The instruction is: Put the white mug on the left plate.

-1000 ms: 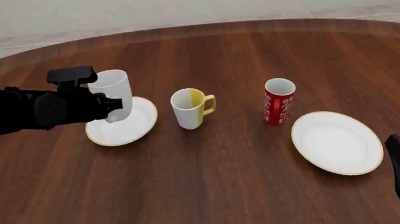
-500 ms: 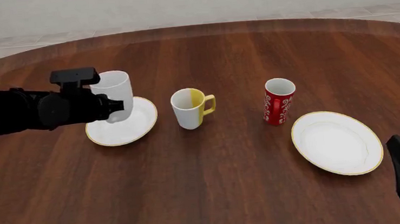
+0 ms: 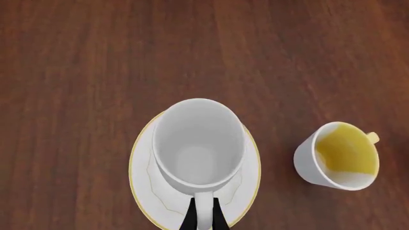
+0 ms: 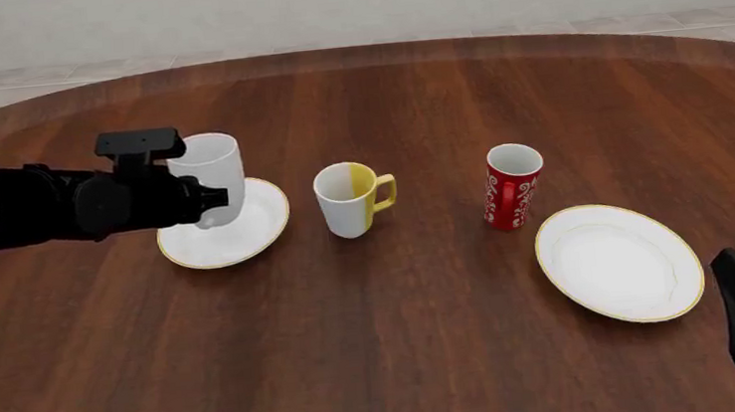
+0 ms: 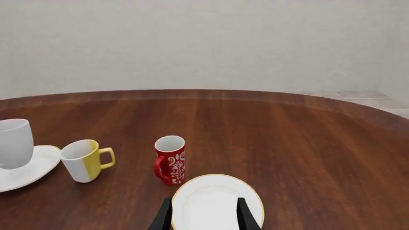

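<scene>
While the left jaws (image 3: 203,219) are closed on the loop handle of the white mug (image 4: 212,176), the mug stands upright over the left plate (image 4: 240,243); in the left wrist view its open mouth covers the upper part of the plate and the gold rim shows only at the sides and below; whether the base touches the plate or hangs just above it, I cannot tell. In the front view the left arm (image 4: 35,205) comes in from 9 o'clock and hides the handle side of the mug. From the mug, at 3 o'clock, the white mug with yellow inside (image 4: 350,199) stands upright, its yellow handle pointing to 3 o'clock; it is near the plate but apart from it. Further at 3 o'clock stands the red patterned mug (image 4: 513,186), also upright; at its 4 o'clock lies the larger plate (image 4: 619,262) on the brown wooden surface (image 4: 395,363). The right jaws (image 5: 204,215) are open and grip nothing; in the right wrist view the two fingers stand apart over the near edge of the larger plate; in the front view only the black body of the right arm shows at the lower right corner.
</scene>
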